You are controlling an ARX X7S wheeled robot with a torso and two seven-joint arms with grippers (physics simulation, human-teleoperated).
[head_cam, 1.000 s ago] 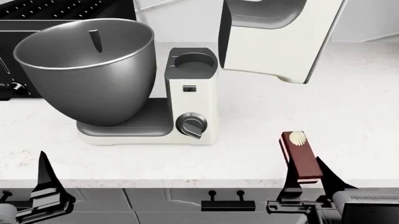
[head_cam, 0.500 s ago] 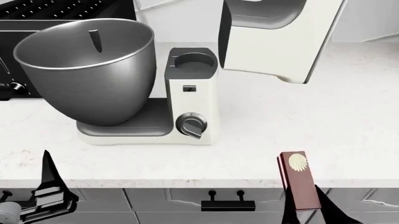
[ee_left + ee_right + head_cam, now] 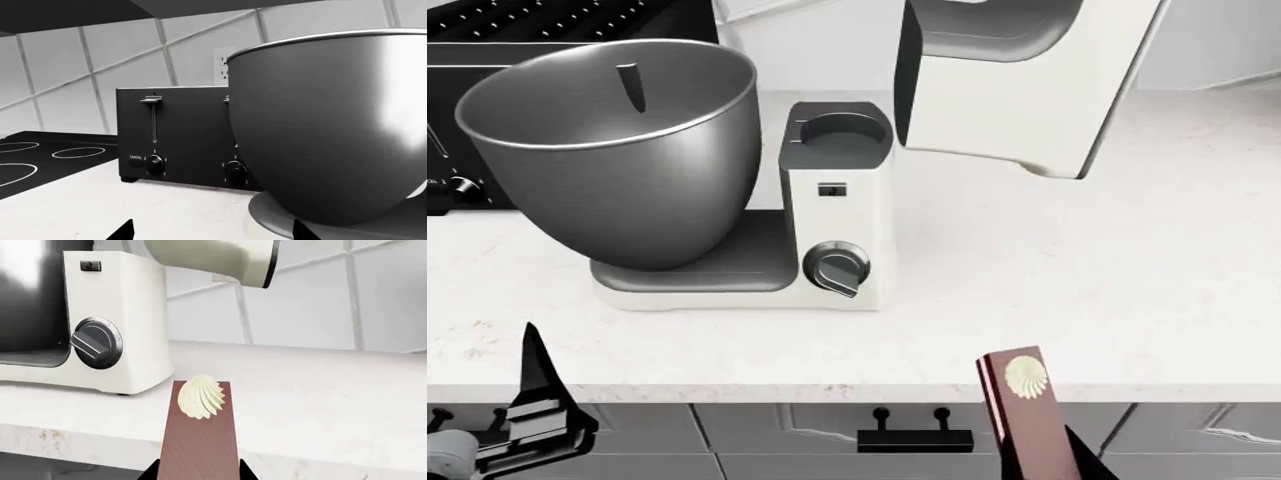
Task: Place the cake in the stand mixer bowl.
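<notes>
The cake (image 3: 1030, 412) is held in the right tool (image 3: 199, 475), whose two dark fingertips are pressed against the slice's long sides at its near end. The slice is carried out ahead of that tool, over the front edge of the counter (image 3: 1094, 260), with the cream-coloured swirl (image 3: 201, 396) on its far end. In the head view only a dark sliver of the right tool is seen beside the cake's lower end.

Beyond the cake, ahead of the right tool and off to its left, the white stand mixer (image 3: 841, 210) is seen with its dark dial knob (image 3: 97, 342) turned toward the tool. The mixer's head (image 3: 1021, 80) is tilted up. The stand mixer bowl (image 3: 614, 150) is seated on the mixer's base, upright, well apart from the cake.

The left tool (image 3: 527, 400) is kept low at the counter's front edge, nothing being held between its fingertips, which are spread apart in its wrist view. Ahead of it the bowl is seen close by, with a black toaster (image 3: 177, 135) behind it and a black cooktop (image 3: 40, 160) beside the toaster. A drawer handle (image 3: 914, 436) is seen below the counter edge.
</notes>
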